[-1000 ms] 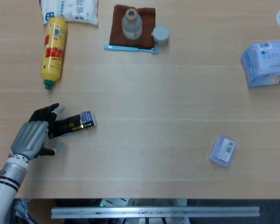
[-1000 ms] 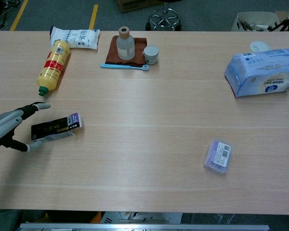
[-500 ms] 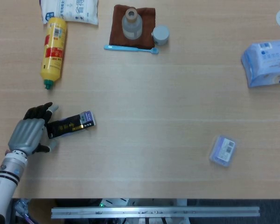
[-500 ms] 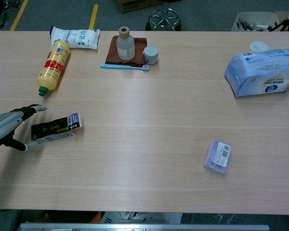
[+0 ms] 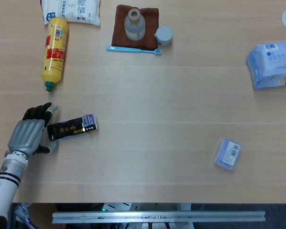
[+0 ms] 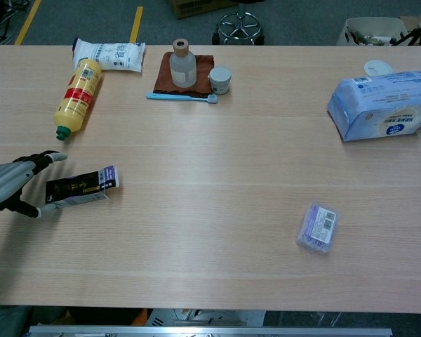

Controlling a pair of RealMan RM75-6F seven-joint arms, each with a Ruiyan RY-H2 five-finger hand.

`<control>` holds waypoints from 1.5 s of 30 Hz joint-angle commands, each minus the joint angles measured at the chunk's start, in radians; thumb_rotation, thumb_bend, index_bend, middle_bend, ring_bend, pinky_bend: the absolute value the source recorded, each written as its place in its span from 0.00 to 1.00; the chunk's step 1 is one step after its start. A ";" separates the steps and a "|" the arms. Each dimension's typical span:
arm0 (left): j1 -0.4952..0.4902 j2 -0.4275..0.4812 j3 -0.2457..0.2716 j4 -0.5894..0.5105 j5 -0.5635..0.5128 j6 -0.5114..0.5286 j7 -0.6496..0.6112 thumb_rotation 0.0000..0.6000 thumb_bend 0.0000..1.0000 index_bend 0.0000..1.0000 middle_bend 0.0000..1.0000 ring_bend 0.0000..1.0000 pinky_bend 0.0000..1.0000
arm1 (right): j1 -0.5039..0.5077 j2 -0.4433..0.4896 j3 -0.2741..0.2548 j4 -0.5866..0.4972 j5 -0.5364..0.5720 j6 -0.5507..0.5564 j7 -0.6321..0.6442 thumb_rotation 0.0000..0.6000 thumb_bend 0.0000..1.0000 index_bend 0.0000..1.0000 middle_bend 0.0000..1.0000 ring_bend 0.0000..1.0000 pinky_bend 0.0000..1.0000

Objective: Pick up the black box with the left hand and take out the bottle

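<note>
Black with gold print and a pale purple flap at its right end, the black box point(image 5: 71, 128) lies flat on the wooden surface point(image 5: 171, 105) near the front left corner, its long side running left to right. That lie suits us: the closed end points straight at our left hand point(image 5: 27, 132), so a grasp can come in along the surface without turning the box first.

Our left hand sits at that end with its fingers spread, one fingertip above the box's corner and the thumb below it, bracketing the end but holding nothing. In the chest view the lower fingertip point(image 6: 48, 208) looks to be touching the box's edge; we cannot tell for certain. We judge the pick-up as not yet made, and the bottle inside is not visible.

Our right hand appears in neither view.

Further out, a yellow bottle point(image 5: 55, 50) lies on its side behind the box, well apart. At the back stand a clear bottle point(image 5: 134, 24) on a brown cloth point(image 5: 119, 33), a small jar point(image 5: 164, 36) and a blue toothbrush point(image 5: 133, 48). A tissue pack point(image 5: 272, 63) and a small purple packet point(image 5: 228, 154) lie far right, clear of our reach path.
</note>
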 commanded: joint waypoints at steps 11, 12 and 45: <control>-0.011 -0.008 -0.010 0.029 -0.004 -0.012 -0.026 1.00 0.30 0.12 0.00 0.00 0.00 | -0.002 -0.002 -0.001 0.003 0.002 -0.002 0.003 1.00 0.07 0.28 0.26 0.18 0.36; -0.011 -0.007 -0.010 0.029 -0.002 -0.012 -0.028 1.00 0.30 0.15 0.00 0.00 0.00 | -0.002 -0.002 -0.001 0.004 0.002 -0.002 0.003 1.00 0.07 0.28 0.26 0.18 0.36; -0.018 -0.015 0.013 0.054 0.099 -0.019 -0.220 1.00 0.30 0.29 0.00 0.00 0.00 | -0.006 -0.007 -0.005 0.011 0.011 -0.011 0.011 1.00 0.07 0.28 0.26 0.18 0.36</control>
